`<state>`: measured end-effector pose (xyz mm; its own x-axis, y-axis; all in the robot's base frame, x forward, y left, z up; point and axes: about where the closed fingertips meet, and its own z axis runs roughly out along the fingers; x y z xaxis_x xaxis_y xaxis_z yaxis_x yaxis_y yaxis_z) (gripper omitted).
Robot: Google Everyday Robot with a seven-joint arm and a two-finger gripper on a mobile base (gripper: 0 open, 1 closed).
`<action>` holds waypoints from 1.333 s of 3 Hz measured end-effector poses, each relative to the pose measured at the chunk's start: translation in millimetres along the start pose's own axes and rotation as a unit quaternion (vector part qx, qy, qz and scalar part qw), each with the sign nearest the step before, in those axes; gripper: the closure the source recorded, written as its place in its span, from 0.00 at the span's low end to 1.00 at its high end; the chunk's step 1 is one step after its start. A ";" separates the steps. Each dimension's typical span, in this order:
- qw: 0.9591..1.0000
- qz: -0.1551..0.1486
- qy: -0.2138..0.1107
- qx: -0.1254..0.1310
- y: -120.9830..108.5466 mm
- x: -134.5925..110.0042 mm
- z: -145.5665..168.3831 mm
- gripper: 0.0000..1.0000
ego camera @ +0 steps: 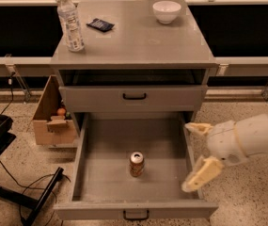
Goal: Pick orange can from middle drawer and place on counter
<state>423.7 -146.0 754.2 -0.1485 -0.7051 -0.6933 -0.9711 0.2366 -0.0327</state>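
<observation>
The orange can [137, 164] stands upright near the middle of the floor of the open middle drawer [100, 182]. My gripper [193, 155] comes in from the right, over the drawer's right wall, level with the can and to its right. Its two pale fingers [202, 174] are spread apart with nothing between them. The grey counter [138, 41] is the cabinet's top, above the closed drawer front.
On the counter stand a clear water bottle [71, 22] at the left, a dark packet [100, 25] and a white bowl [167, 11] at the back right. A cardboard box [53, 119] sits on the floor left of the cabinet. A black chair base [11, 187] is at the lower left.
</observation>
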 end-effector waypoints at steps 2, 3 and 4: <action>0.970 0.010 -0.222 0.102 -43.9 31.0 96.3 0.00; 0.956 0.034 -0.266 0.115 -55.7 57.8 130.9 0.00; 0.955 0.043 -0.274 0.108 -52.5 64.2 142.0 0.00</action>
<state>491.7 -108.7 609.2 -0.0480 -0.2353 -0.9707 -0.8893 0.4526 -0.0657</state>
